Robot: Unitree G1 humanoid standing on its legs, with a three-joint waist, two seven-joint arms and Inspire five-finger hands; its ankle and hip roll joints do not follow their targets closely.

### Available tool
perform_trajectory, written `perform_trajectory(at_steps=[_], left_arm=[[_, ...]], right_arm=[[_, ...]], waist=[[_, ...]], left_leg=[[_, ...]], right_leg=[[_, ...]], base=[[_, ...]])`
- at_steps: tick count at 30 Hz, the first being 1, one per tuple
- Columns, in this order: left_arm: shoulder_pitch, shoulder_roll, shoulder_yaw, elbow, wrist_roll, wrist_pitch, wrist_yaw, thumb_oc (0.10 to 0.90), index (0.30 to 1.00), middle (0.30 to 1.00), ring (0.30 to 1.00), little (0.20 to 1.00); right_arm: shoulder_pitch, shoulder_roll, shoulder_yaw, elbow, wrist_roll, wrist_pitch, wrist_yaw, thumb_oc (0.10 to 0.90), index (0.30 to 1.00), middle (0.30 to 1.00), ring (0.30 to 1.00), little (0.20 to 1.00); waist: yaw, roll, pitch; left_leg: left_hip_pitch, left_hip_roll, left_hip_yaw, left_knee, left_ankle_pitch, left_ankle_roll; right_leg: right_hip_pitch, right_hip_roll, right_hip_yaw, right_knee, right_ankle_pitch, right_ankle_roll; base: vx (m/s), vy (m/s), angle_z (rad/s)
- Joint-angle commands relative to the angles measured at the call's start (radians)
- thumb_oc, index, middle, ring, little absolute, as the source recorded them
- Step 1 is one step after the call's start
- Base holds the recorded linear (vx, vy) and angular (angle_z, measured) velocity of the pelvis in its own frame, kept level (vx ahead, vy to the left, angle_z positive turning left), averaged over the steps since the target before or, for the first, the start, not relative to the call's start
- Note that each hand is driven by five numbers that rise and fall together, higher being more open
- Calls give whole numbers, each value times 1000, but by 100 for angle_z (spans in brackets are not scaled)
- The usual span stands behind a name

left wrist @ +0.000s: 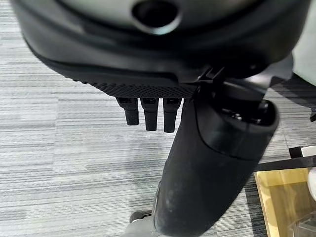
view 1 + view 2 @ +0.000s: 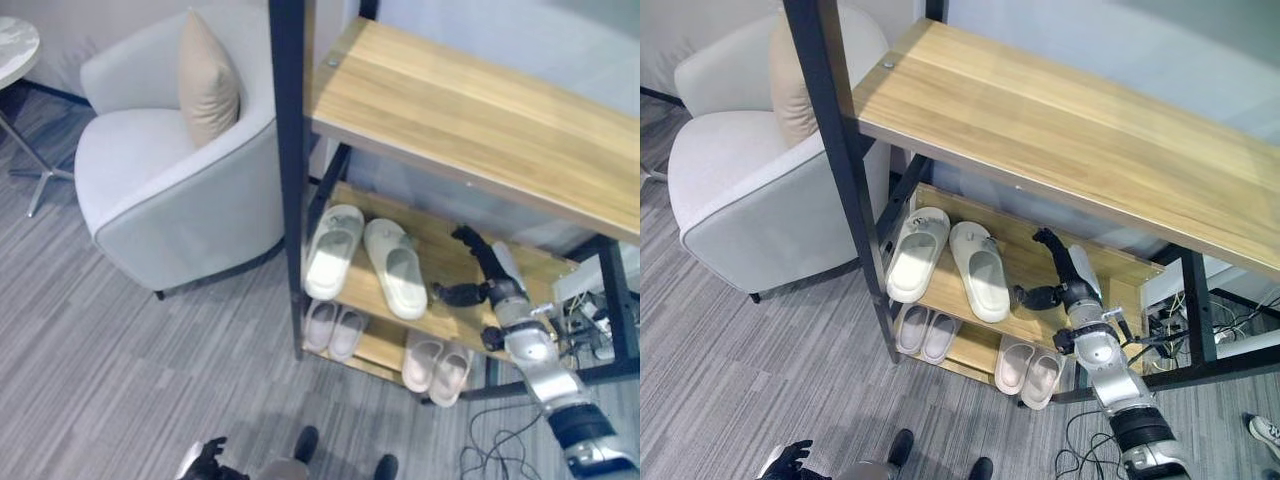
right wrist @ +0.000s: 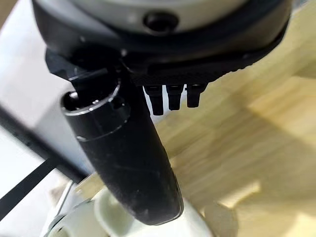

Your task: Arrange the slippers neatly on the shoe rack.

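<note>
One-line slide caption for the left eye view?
Right hand open above the shoe rack's middle shelf, beside a pale slipper pair; two smaller pairs below.

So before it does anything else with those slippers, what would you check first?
1. Right hand free: ok, it hovers open over the middle shelf, holding nothing.
2. Large slippers on the middle shelf: ok, both lie there side by side.
3. Are they neat: not ok, the pair splays apart at the heels rather than lying parallel.
4. Small pairs on the bottom shelf: ok, the pinkish pair and the second pair each sit together, though their heels overhang the front edge.
5. Left hand out of the way: ok, it hangs low by the floor, away from the rack.
6. Any slipper left on the floor: cannot tell beyond the carpet in sight.
</note>
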Motion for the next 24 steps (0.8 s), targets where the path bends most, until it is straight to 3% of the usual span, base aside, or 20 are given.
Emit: perform_trajectory(at_steps=[1,8,15,24], left_arm=[[-17,-13,16,73,21,-4,14,800,900,900,900,900],[-15,-24,20,69,10,-3,16,800,900,900,900,900],[-10,-40,22,76,-4,0,21,800,900,900,900,900],[-8,-42,33,80,-6,3,23,800,900,900,900,900]], right_arm=[[-80,-26,-52,-47,42,-65,-43,800,900,900,900,900],[-27,58,-3,-55,32,-53,-8,800,900,900,900,900],[14,147,31,-59,151,-56,27,800,900,900,900,900],[49,172,83,-128,167,-49,72,800,900,900,900,900]], waist=[[-1,36,-68],[-23,42,-68],[-34,50,-67],[-44,59,-64]], left_leg=[[62,-4,-38,-5,-132,-12],[84,-6,-22,-12,-136,-6],[94,-8,-13,-16,-137,-2],[100,-7,-7,-17,-138,-1]], right_leg=[[31,-42,34,143,-83,103],[25,-48,55,158,-82,99],[21,-51,69,167,-72,96],[15,-53,75,181,-71,95]], base=[[0,3,-13],[5,8,-13],[6,8,-5],[2,0,-1]])
